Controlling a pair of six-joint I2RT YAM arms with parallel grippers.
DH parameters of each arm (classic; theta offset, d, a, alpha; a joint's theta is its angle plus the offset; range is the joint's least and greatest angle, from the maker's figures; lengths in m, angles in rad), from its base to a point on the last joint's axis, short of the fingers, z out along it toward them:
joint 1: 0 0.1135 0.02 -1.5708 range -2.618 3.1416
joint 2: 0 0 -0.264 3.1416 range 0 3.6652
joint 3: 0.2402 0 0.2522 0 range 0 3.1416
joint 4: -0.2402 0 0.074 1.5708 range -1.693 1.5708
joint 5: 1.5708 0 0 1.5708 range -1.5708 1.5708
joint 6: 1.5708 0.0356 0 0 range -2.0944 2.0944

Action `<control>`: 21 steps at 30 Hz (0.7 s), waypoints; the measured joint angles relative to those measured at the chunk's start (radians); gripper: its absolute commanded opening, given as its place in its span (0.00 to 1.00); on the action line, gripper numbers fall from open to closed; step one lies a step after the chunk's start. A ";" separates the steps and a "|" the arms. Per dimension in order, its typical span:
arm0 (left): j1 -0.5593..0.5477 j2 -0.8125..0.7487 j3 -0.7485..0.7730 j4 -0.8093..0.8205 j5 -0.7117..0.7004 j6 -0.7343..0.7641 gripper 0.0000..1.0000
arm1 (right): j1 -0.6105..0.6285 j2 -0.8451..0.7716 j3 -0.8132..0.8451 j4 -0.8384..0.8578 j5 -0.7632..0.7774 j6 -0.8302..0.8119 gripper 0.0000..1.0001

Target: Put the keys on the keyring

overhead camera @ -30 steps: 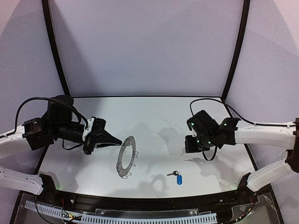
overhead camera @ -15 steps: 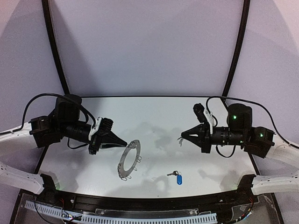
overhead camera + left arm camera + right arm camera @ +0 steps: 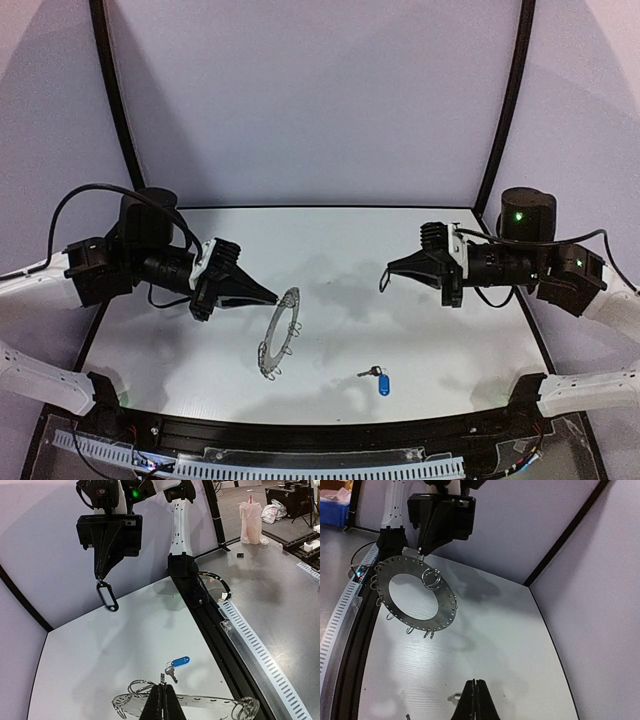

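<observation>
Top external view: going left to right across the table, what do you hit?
Left pincer → keyring held in it → silver key with blue tag → right pincer. Dark loop hanging from the right pincer's tip overlaps the key's span, so it's left out.

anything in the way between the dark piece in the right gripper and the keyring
Nothing visible. The dark piece hangs from the right gripper, the keyring from the left gripper; only open air lies between. The blue key lies lower, off that line.
</observation>
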State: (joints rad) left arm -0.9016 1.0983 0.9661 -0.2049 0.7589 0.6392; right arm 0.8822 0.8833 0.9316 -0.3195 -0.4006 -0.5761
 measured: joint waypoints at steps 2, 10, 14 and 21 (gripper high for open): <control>0.000 0.003 0.000 0.014 0.015 0.000 0.01 | 0.000 0.001 -0.018 0.031 -0.037 -0.025 0.00; 0.000 0.028 0.046 0.060 0.113 -0.010 0.01 | 0.005 0.088 -0.047 0.258 -0.309 0.049 0.00; 0.000 0.029 0.050 0.110 0.147 -0.049 0.01 | 0.033 0.182 -0.047 0.404 -0.376 0.124 0.00; 0.000 0.058 0.050 0.190 0.156 -0.134 0.01 | 0.069 0.311 -0.043 0.557 -0.384 0.190 0.00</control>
State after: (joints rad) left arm -0.9016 1.1561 1.0157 -0.0148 0.9148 0.5054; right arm 0.9516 1.1941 0.8883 0.2377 -0.7848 -0.3860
